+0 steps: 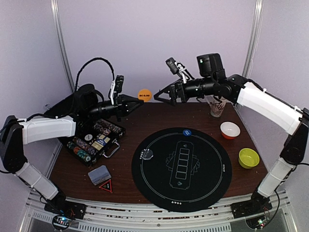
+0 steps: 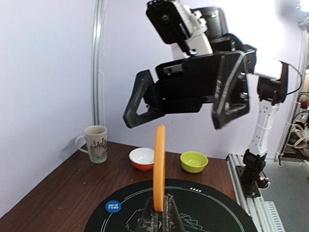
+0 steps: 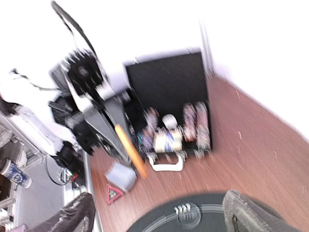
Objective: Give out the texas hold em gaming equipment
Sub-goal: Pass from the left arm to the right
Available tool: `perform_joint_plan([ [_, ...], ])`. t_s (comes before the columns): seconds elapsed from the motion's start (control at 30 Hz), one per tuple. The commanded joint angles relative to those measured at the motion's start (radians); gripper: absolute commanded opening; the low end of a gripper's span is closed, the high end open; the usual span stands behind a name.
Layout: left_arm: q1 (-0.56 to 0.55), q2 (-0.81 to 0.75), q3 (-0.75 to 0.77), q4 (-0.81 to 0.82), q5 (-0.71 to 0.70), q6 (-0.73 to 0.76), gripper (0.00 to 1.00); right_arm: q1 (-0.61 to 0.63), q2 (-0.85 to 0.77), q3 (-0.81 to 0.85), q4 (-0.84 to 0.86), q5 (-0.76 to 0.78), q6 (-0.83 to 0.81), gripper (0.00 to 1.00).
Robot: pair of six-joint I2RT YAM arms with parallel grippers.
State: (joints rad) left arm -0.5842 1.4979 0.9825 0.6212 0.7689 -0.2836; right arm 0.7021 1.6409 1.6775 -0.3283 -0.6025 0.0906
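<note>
The orange button (image 1: 144, 95) is held upright, thin edge outward, clamped in the left end effector (image 1: 136, 101) near the bench's (image 1: 145, 121) 12 o'clock edge. The right end effector (image 1: 162, 96), spread wide (and empty), is poised just at its 3 o'clock.
</note>
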Motion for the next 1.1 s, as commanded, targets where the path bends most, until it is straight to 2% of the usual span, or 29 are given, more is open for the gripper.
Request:
perform_joint_plan([
  [0.0, -0.003, -0.025, -0.046, 0.275, 0.158, -0.149, 0.0, -0.017, -0.023, -0.133, 0.4, -0.185, 0.154, 0.87],
  [0.07, -0.003, -0.031, -0.042, 0.267, 0.161, -0.149, 0.0, -0.013, -0.016, -0.12, 0.394, -0.173, 0.173, 0.76],
  [0.1, -0.003, -0.031, -0.037, 0.261, 0.169, -0.15, 0.0, -0.007, -0.009, -0.106, 0.385, -0.169, 0.175, 0.74],
  [0.27, -0.005, -0.016, -0.027, 0.279, 0.192, -0.189, 0.0, 0.035, 0.029, -0.045, 0.338, -0.171, 0.141, 0.74],
  [0.43, -0.006, -0.021, -0.035, 0.276, 0.179, -0.191, 0.0, 0.046, 0.031, -0.056, 0.351, -0.19, 0.146, 0.7],
  [0.5, -0.007, -0.027, -0.04, 0.278, 0.179, -0.187, 0.0, 0.047, 0.033, -0.049, 0.333, -0.197, 0.141, 0.72],
  [0.6, -0.006, -0.042, -0.054, 0.272, 0.169, -0.172, 0.0, 0.047, 0.012, -0.038, 0.28, -0.173, 0.088, 0.73],
  [0.63, -0.006, -0.045, -0.057, 0.267, 0.163, -0.168, 0.0, 0.047, 0.006, -0.037, 0.274, -0.158, 0.075, 0.71],
  [0.77, -0.007, -0.038, -0.041, 0.228, 0.161, -0.149, 0.0, 0.05, 0.029, -0.014, 0.268, -0.173, 0.082, 0.52],
  [0.93, -0.007, -0.029, -0.036, 0.234, 0.152, -0.152, 0.0, 0.076, 0.084, 0.027, 0.227, -0.185, 0.07, 0.41],
  [1.0, -0.005, -0.022, -0.032, 0.231, 0.159, -0.155, 0.0, 0.079, 0.084, 0.024, 0.233, -0.192, 0.071, 0.27],
  [1.03, -0.006, -0.021, -0.032, 0.23, 0.16, -0.155, 0.0, 0.08, 0.081, 0.012, 0.246, -0.193, 0.078, 0.11],
  [1.07, -0.007, -0.021, -0.035, 0.231, 0.159, -0.155, 0.0, 0.08, 0.076, 0.001, 0.254, -0.185, 0.082, 0.0],
])
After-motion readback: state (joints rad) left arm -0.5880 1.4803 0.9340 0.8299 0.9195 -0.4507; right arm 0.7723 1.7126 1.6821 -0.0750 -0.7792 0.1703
